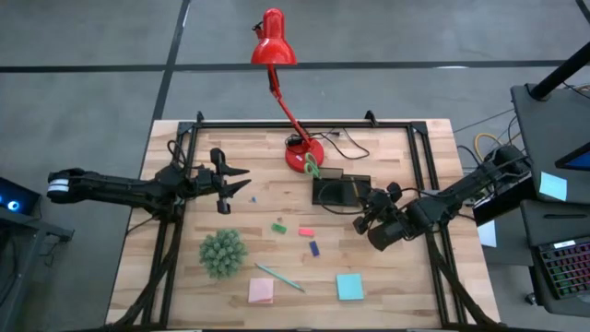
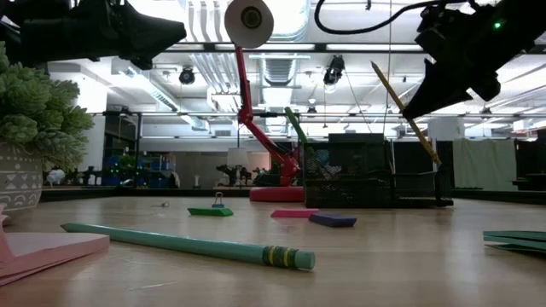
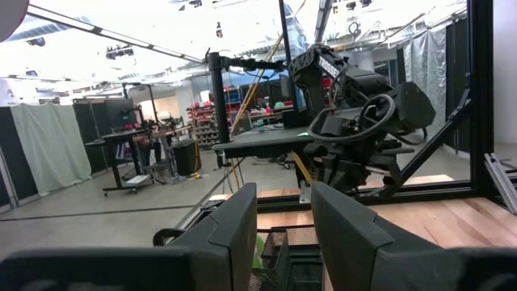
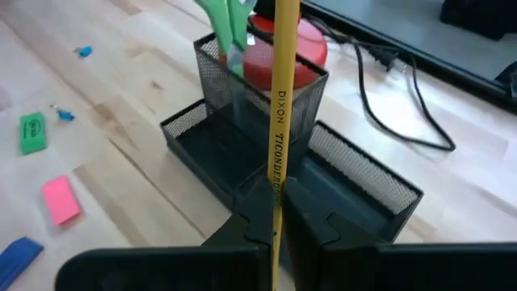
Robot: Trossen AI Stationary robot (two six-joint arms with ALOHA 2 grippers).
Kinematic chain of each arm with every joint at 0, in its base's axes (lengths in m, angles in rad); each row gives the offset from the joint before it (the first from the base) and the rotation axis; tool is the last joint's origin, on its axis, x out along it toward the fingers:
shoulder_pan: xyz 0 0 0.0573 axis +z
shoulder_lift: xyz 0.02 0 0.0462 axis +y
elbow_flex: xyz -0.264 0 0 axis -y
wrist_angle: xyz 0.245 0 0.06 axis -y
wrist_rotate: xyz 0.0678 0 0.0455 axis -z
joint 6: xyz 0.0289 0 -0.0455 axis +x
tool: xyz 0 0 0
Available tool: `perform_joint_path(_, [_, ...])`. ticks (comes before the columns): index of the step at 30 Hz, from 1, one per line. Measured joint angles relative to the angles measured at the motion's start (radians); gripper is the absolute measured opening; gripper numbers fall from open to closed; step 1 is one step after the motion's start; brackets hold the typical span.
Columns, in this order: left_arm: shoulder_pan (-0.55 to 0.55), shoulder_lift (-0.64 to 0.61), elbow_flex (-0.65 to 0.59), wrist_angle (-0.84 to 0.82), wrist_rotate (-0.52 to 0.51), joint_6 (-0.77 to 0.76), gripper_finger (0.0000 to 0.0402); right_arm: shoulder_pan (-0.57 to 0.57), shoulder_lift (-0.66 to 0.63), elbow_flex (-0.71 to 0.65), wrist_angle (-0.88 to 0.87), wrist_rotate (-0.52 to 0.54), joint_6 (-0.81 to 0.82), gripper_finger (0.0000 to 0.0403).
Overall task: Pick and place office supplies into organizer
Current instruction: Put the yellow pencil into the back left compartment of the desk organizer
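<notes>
My right gripper (image 4: 275, 212) is clamped on the thin yellow wooden pencil (image 4: 281, 113), holding it tilted above the bench just beside the black wire-mesh organizer (image 4: 242, 153), on the side away from the red desk lamp (image 1: 277, 46). In the right wrist view the pencil runs across the tall mesh cup, where the green-handled scissors (image 4: 228, 28) already stand.

My left gripper (image 1: 230, 184) hangs above the bare part of the wooden bench (image 1: 406, 295), well apart from the organizer, its fingers parted and holding nothing.

Not yet collected on the bench: the teal pencil (image 2: 183, 245), the pink sticky-note pad (image 1: 261, 291), the light-blue sticky-note pad (image 1: 349, 287), and the small green (image 1: 278, 227), red-pink (image 1: 306, 232) and purple (image 1: 313, 248) pieces. The green potted plant (image 1: 222, 253) sits near them.

As I judge it, the trouble lies in the drop. The pencil is long and held near its middle, so if I release it while it leans, it may tip over the low mesh walls and roll onto the bench. If I lower it without lining its tip up, it could catch the cup rim or knock the scissors handles and shove the light organizer toward the lamp base. A slight slip in my grip would swing the tip off target.
</notes>
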Motion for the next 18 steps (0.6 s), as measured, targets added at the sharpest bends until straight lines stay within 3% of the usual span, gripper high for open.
perform_joint_path(18, [0.0,0.0,0.0,0.0,0.0,0.0,0.0107,-0.12,-0.075,0.0,0.058,0.135,-0.167,0.0008])
